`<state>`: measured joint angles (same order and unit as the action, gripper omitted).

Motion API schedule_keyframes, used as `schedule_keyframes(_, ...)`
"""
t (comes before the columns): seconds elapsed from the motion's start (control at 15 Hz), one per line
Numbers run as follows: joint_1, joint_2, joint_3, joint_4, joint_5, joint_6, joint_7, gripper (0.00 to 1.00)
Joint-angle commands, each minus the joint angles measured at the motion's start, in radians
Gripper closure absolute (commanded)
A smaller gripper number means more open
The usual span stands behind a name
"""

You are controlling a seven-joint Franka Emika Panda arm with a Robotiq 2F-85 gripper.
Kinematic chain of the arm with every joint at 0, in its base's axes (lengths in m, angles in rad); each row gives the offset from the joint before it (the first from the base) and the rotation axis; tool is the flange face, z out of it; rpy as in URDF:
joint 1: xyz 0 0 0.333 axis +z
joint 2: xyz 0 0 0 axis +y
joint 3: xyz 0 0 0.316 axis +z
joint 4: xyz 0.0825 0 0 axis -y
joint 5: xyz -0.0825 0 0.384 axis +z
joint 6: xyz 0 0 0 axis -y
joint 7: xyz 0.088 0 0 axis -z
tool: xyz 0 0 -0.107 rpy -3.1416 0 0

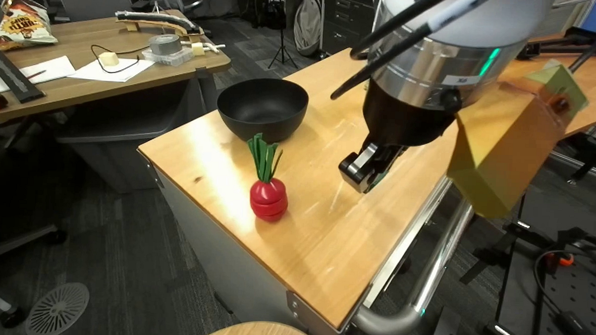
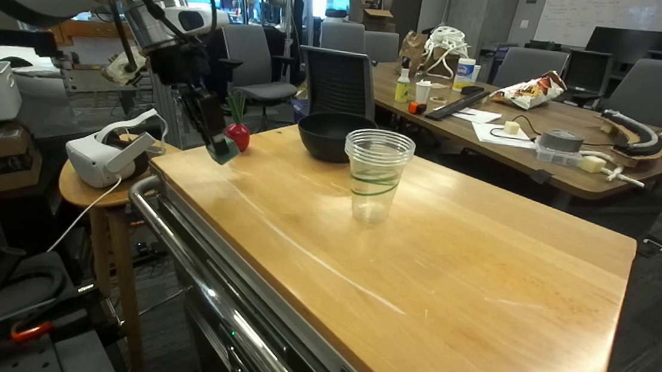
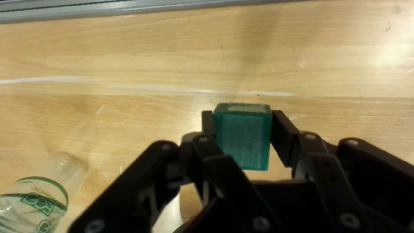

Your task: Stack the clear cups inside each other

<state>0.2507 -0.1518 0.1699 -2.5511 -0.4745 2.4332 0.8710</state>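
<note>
Cups of clear plastic, nested in one upright stack, stand on a wooden table near a black bowl in an exterior view, their overlapping rims and see-through walls making a count difficult; the stack covers part of the bowl's edge. The wrist view catches the cups only in its lower left corner, cut off at the edge but with green lettering showing on the side. In an exterior view dominated by the robot arm and a yellow angular piece, much of the table is blocked from sight and the stack cannot be made out. Clasped in the gripper, well apart from the cups, is a green block, plain in the wrist view but mostly hidden behind the gripper's dark tip in an exterior view; how high it sits above the table is hard to judge. A red radish with green leaves stands upright near the bowl. A white headset shows beyond the table's corner, a metal rail runs along the edge, and a snack bag lies on a desk in the background.
</note>
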Motion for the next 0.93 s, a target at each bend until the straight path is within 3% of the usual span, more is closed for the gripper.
schedule_keyframes(0.0,-0.072,-0.009,-0.016,-0.020,0.031,0.159,-0.183,0.80)
schedule_keyframes(0.2,-0.096,0.063,-0.035,0.041,0.148,0.181,-0.390,0.80)
schedule_keyframes(0.4,-0.099,0.122,-0.037,0.114,0.289,0.112,-0.577,0.80)
schedule_keyframes(0.6,-0.098,0.182,-0.030,0.191,0.354,0.038,-0.686,0.80)
schedule_keyframes(0.73,-0.097,0.209,-0.028,0.233,0.337,-0.019,-0.694,0.80)
schedule_keyframes(0.8,-0.096,0.218,-0.029,0.251,0.324,-0.053,-0.688,0.46)
schedule_keyframes(0.87,-0.094,0.224,-0.029,0.268,0.313,-0.092,-0.677,0.28)
